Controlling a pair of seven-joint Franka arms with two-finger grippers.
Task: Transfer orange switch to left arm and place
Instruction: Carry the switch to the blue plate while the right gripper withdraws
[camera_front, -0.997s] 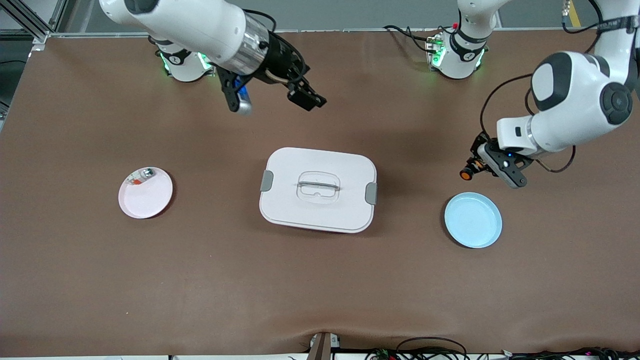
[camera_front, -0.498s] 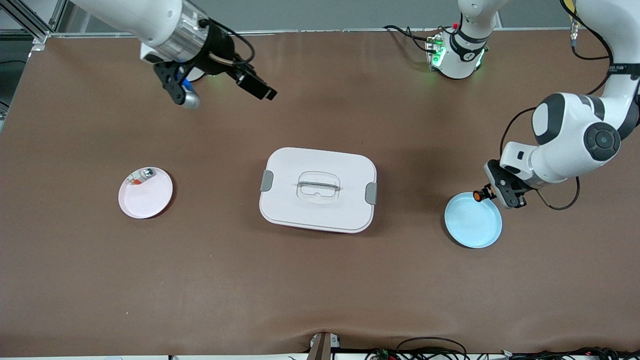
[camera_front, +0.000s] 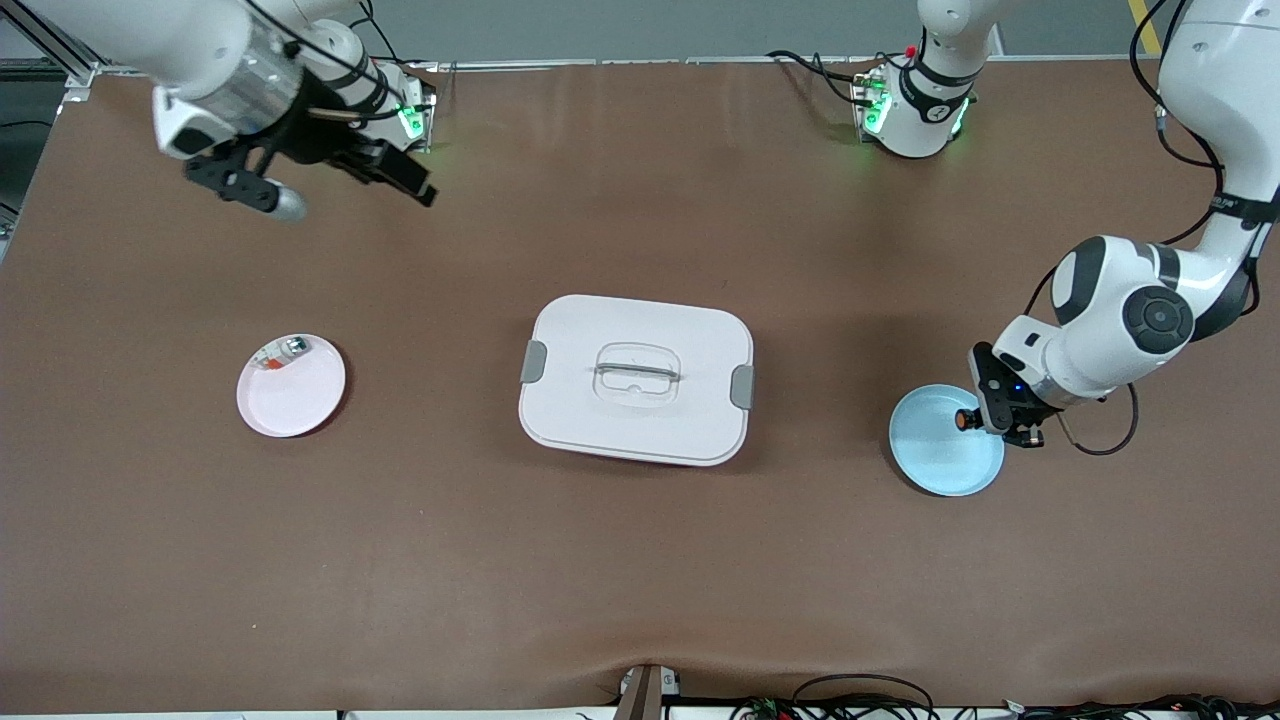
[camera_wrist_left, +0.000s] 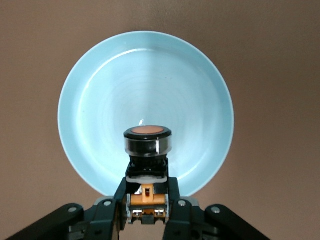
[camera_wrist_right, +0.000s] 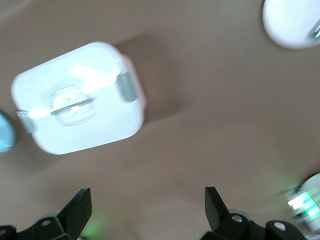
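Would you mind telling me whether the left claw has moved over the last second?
Yes. The left claw, shut on the orange switch, has come from beside the blue plate to over its rim, nearer the front camera.

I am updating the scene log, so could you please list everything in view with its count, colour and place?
box: one, white with grey clips, middle of the table.
blue plate: one, light blue, toward the left arm's end.
pink plate: one, pale pink, toward the right arm's end.
small part: one, silvery with red and green, on the pink plate.
orange switch: one, black with orange cap, held over the blue plate.
left gripper: one, black, shut on the orange switch.
right gripper: one, black, open, over the table near its arm's base.
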